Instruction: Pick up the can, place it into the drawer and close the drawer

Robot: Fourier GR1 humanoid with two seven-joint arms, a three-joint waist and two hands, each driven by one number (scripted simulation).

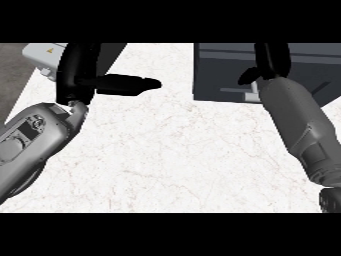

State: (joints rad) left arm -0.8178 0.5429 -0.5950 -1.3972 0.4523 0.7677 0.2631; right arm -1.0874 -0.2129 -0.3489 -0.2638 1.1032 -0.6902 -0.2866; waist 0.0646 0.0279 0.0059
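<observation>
Now our right hand (270, 62) reaches over the dark drawer (225, 70); whether it is open, we cannot tell. The can is hidden from us. Our left hand (81, 70) rests open above the table (173, 150).

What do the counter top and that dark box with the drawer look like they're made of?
Counter top: looks like polished white marble or an imitation, judging by its faint pinkish veins. Dark box: probably painted metal or laminate, being flat matte grey with sharp edges.

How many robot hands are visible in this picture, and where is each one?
2. The left hand is at upper left, above the marble counter. The right hand is at upper right, over the dark drawer.
</observation>
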